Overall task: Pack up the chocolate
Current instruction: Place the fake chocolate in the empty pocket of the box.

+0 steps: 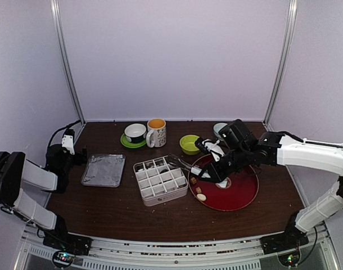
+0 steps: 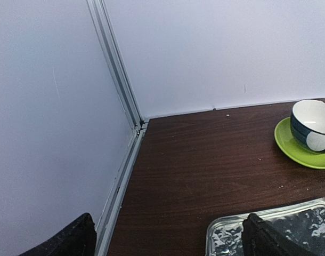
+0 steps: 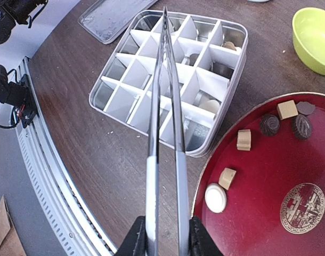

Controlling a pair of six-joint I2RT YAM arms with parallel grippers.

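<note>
1. The right gripper (image 3: 168, 241) was clamped shut on the handle end of a pair of long, thin silver metal tongs (image 3: 165, 106), one finger pressed against each arm.
2. The tongs reached out over a shallow silver tin box (image 3: 115, 101) split by white card dividers into small square compartments. Their tips met above its far row, and they seemed to carry nothing, though the tips were too thin to be sure.
3. Most of the chocolate (image 3: 269, 124) lay loose on a round dark-red tray (image 3: 258, 213) just right of the box: cream cubes, dark ridged rounds and one white disc, scattered along the tray's near-left rim.
4. A few more pieces sat in compartments on the box's right side.
5. A lime-green bowl (image 3: 314, 37) stood beyond the tray.
6. The left gripper (image 2: 170, 237) hung at the table's left edge with its fingers spread wide, gripping nothing.
7. A flat silver lid (image 2: 274, 229) lay under its right finger, and a dark bowl on a green saucer (image 2: 311, 125) stood further back.
</note>
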